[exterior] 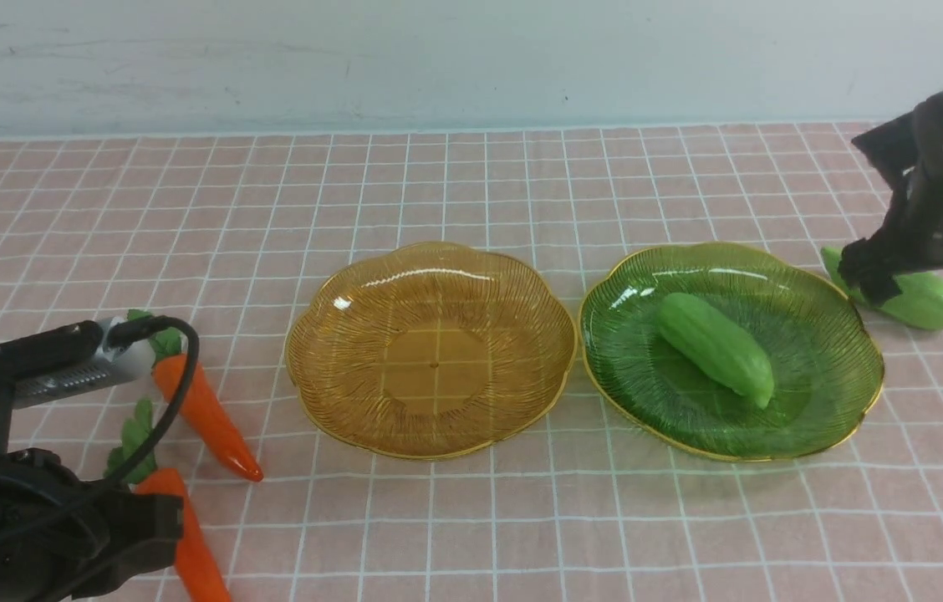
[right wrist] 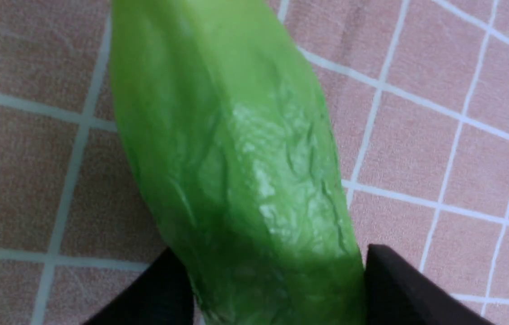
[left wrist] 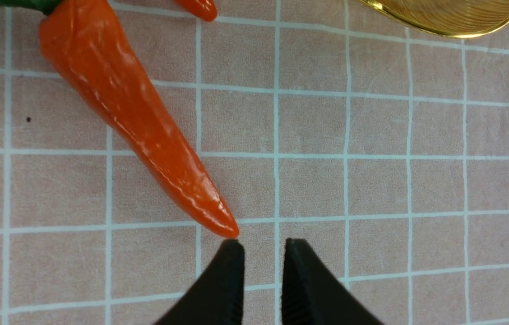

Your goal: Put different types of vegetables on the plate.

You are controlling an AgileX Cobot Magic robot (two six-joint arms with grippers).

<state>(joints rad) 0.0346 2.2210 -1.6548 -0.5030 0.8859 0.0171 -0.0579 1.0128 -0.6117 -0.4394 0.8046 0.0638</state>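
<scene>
Workspace: pink checked cloth (exterior: 522,518) with two glass plates side by side, amber plate (exterior: 338,410) to the left and green plate (exterior: 839,401) to the right.

Plated cucumber (exterior: 716,349) lies at a slant in the middle of the green plate. The amber plate holds nothing.

Right-hand cucumber (exterior: 927,301) lies on the cloth just beyond the green plate's right rim. Right gripper (exterior: 873,286) is down over its left end; in the wrist view a finger presses against each flank, pinching it.

Far carrot (exterior: 208,414) and near carrot (exterior: 191,543) lie on the cloth left of the amber plate, leafy tops pointing away from the robot.

Left gripper (left wrist: 261,246): fingers close together with a narrow gap, nothing between them. One fingertip sits just beside the near carrot's pointed tip; cannot tell whether they touch.
</scene>
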